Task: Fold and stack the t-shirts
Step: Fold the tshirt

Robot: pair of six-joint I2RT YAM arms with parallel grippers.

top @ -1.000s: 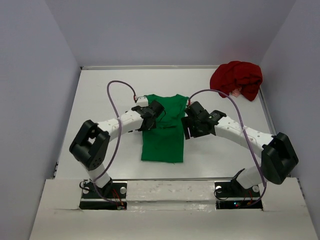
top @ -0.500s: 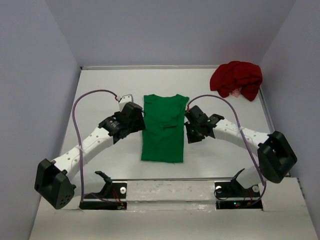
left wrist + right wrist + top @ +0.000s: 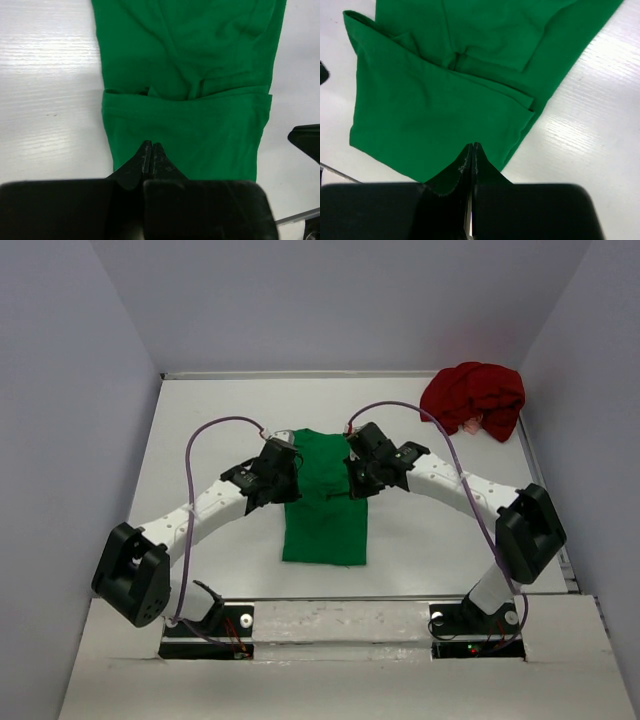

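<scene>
One green t-shirt [image 3: 325, 530], one red t-shirt [image 3: 472, 398], two arms [image 3: 200, 510] [image 3: 450, 483].

The top camera looks down from high at the near edge over the whole surface [image 3: 220, 395]. Both wrist cameras hang close above the green t-shirt [image 3: 325, 530], which all three views share.

A robot lab's test cell: white table [image 3: 190, 430] boxed by plain pale walls [image 3: 330, 300], cabled arms [image 3: 200, 512] bolted at its near edge.
</scene>
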